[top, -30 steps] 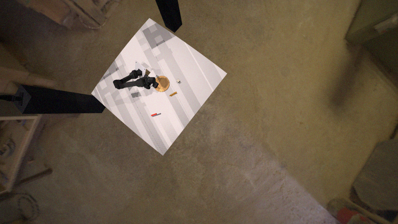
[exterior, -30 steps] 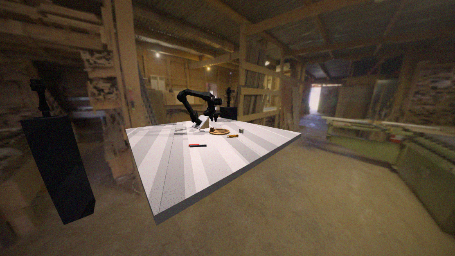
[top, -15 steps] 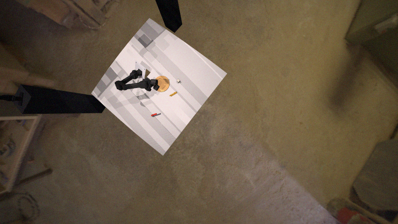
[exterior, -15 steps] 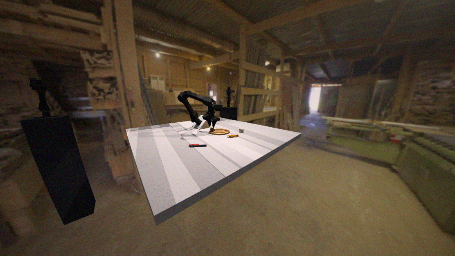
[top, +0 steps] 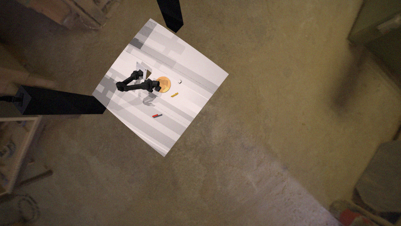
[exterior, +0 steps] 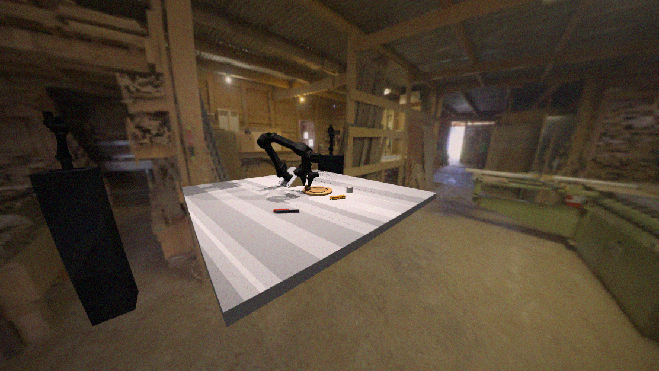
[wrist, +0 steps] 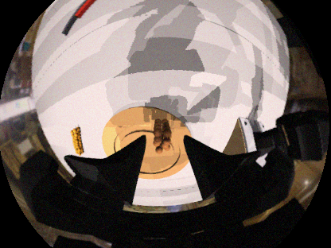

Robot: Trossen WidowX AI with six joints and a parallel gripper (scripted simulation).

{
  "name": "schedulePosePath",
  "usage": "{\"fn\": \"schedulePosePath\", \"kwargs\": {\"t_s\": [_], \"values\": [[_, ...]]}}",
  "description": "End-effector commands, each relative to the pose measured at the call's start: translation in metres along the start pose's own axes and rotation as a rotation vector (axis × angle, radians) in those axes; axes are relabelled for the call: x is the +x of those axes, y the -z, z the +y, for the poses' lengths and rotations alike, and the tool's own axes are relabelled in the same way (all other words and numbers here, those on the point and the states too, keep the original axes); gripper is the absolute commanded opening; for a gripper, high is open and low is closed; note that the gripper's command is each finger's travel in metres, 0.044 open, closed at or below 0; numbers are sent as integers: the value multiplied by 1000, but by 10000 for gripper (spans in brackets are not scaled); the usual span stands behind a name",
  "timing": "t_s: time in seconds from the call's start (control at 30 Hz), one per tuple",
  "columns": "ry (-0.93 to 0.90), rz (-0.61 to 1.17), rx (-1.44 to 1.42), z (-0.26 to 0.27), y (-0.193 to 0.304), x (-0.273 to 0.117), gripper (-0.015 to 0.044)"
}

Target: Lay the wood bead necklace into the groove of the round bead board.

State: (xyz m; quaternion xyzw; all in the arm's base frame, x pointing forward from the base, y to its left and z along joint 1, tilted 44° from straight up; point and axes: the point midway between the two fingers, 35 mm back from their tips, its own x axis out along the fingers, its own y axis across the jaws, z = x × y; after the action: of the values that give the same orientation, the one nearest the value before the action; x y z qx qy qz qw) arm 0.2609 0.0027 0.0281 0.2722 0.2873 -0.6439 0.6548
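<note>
The round wooden bead board lies flat on the table, with a dark circular groove line. The wood bead necklace is a bunched clump of brown beads lying on the board, partly over the groove line; in the top view the arm hides it. My gripper points down just above the clump. Its black fingers stand open, one on each side of the clump in the wrist view, with a gap to the beads. Nothing is seen gripped.
A yellow beaded strip and a small grey-white cube lie beyond the board. A red and dark stick-like object lies farther off. A white bracket stands at the arm's base.
</note>
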Motion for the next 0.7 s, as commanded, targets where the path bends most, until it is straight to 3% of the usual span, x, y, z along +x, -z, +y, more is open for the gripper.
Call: {"fn": "schedulePosePath", "kwargs": {"t_s": [0.0, 0.33, 0.6, 0.67], "values": [[1, -8, -3, -1, -2, 7, 250], [3, -12, -4, -2, -3, 19, 250], [4, -6, -1, -1, -2, 16, 40], [4, -6, -1, -1, -2, 16, 27]]}}
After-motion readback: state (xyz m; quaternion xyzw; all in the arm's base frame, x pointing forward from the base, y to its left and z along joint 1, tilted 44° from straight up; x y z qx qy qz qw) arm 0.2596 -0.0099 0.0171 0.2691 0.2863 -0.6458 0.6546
